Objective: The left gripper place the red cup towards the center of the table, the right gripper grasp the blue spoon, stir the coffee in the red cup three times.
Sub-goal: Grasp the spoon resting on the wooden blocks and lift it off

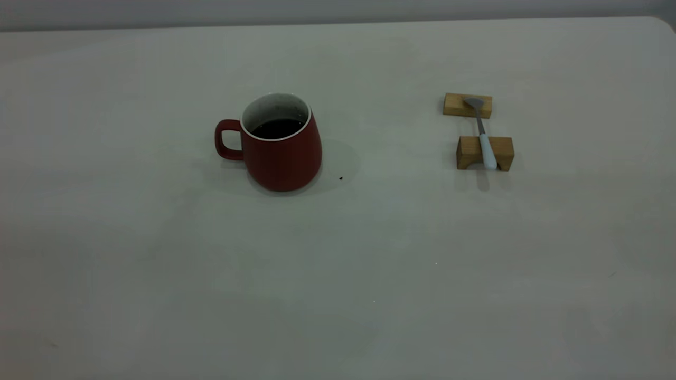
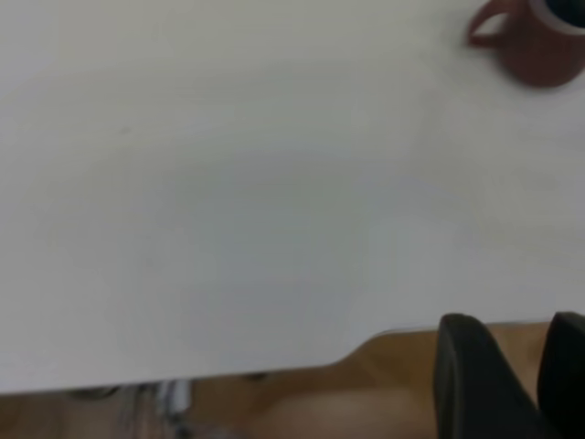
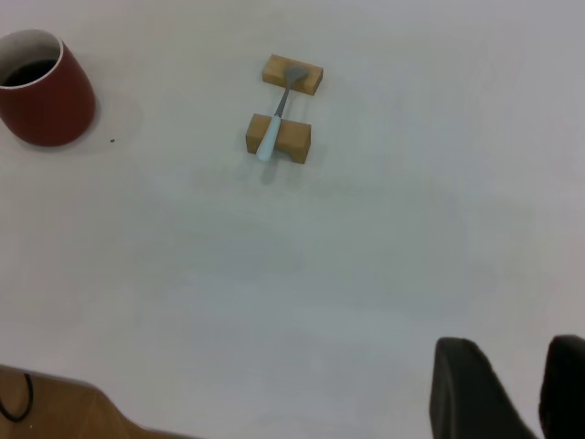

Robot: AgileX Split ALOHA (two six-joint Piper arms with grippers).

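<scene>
Coffee [image 1: 278,128], dark and nearly black, fills the dark red cup [image 1: 280,150] left of centre on the off-white table [image 1: 338,274] in the exterior view; at right, the blue spoon [image 1: 483,134] bridges two wooden blocks [image 1: 485,153]. In the left wrist view, the left gripper [image 2: 537,384] sits at the lower right, fingers parted, the cup far off upper right. In the right wrist view, the right gripper [image 3: 535,393], lower right, is also spread, well apart from the spoon.

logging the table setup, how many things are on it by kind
cup: 1
spoon: 1
wooden blocks: 2
total: 4
</scene>
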